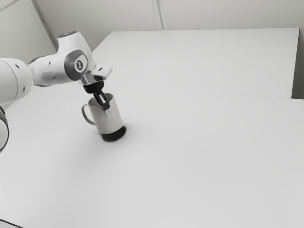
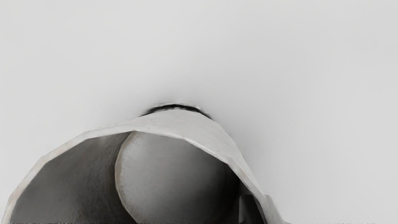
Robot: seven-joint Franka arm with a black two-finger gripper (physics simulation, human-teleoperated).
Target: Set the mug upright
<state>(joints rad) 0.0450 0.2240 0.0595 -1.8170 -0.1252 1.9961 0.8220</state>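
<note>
The gripper [image 1: 105, 107] points down at the rim of the light grey mug [image 1: 108, 121] in the exterior view. The mug's opening faces up, its top leans slightly toward the exterior view's left, and its handle is on that side. A black patch shows right under its base; whether the base touches the table cannot be told. In the wrist view the gripper [image 2: 263, 207] holds the wall of the mug [image 2: 186, 124], one finger inside the opening and the other outside. The mug's interior is visible down to its bottom.
The mug is over a plain white table [image 1: 199, 156]. Behind it lies another white surface [image 1: 204, 57], with pale walls beyond. A thin dark line [image 1: 10, 223] crosses the near corner at the exterior view's left.
</note>
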